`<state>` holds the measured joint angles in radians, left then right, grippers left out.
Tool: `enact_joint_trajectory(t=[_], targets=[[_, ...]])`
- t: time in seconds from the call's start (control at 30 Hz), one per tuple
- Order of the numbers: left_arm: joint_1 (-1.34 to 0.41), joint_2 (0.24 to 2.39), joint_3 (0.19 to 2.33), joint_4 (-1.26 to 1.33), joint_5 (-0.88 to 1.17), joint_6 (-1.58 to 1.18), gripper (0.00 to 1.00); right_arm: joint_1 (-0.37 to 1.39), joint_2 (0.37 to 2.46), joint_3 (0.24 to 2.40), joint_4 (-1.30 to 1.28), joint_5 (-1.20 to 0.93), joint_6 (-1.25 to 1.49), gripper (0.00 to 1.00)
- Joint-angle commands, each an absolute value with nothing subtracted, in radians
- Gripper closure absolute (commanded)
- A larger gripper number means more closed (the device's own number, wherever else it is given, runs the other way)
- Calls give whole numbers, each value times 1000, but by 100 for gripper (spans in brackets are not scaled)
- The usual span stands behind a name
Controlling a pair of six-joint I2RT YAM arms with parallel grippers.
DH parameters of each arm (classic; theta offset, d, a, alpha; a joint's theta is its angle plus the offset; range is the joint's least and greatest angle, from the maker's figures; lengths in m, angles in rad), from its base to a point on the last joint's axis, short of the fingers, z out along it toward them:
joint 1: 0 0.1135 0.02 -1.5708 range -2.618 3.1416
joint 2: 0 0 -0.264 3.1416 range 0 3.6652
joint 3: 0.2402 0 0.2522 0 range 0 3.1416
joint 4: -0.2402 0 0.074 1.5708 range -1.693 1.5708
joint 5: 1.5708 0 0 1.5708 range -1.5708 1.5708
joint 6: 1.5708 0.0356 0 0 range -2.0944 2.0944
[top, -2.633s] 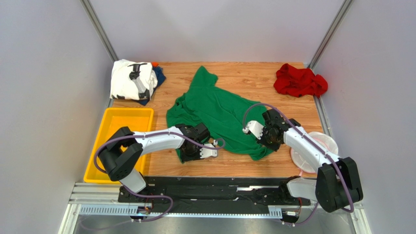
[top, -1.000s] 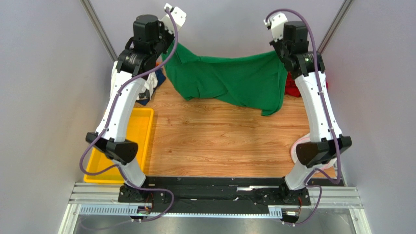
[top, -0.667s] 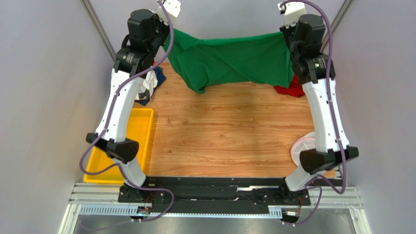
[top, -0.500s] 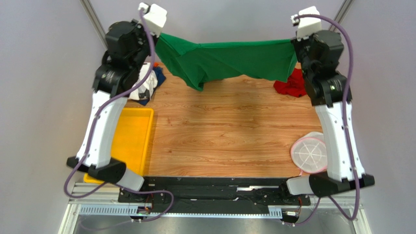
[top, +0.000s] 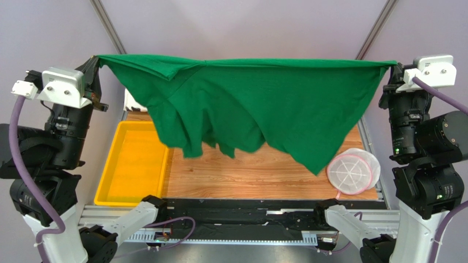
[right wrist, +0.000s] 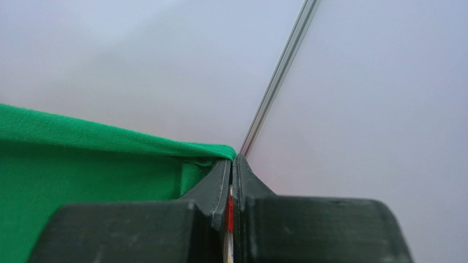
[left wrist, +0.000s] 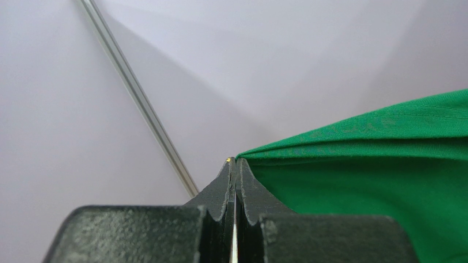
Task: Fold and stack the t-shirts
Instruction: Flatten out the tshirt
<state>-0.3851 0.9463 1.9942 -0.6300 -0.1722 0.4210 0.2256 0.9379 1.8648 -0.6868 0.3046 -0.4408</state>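
The green shirt (top: 258, 104) is held up high in the air and is stretched wide from one side to the other. The step in hand is judged to be the spreading out of the shirt before it is folded. No fold has been made in it yet, and no stack can be seen. Its top edge is pulled nearly straight. The rest hangs down in loose waves, lowest toward the right, over the desk (top: 274, 175), and it does not seem to touch the wood. Next, the shirt will likely need to be laid flat on the bare wood. Both ends should be brought down together and pulled apart so that few wrinkles are left. Care will be needed so that no cloth is dropped over the tray (top: 132, 170) at the left or the basket (top: 352, 171) at the right. One top corner is pinched by the left fingers (left wrist: 229, 183), which are pressed tight together, and the cloth runs out from their tips to the right. The other top corner is pinched by the right fingers (right wrist: 222, 186), also pressed tight together, and there the cloth runs out from the tips to the left.
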Motion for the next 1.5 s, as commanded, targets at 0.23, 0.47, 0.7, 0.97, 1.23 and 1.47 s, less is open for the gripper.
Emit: enact_joint_trajectory(t=[0.23,0.47,0.7,0.97,1.23,1.47], targets=[[-347,1316,2029,-436,-333,557,100,210,1158,1796,-531,440,-531,100],[-230,1892,2798,-565,-333,547,100,104,1489,2109,-521,384,-525,100],[-196,1762,2439,-301,-325,505,100,71,1629,2333,-549,368,-522,100],[-192,1544,2128,-276,-279,503,100,71,1455,2048,-483,331,-514,100],[-204,1295,1533,-248,-56,477,100,72,1146,1430,-468,282,-515,100],[-207,1267,1399,-245,-86,491,100,71,1120,1414,-526,287,-540,100]])
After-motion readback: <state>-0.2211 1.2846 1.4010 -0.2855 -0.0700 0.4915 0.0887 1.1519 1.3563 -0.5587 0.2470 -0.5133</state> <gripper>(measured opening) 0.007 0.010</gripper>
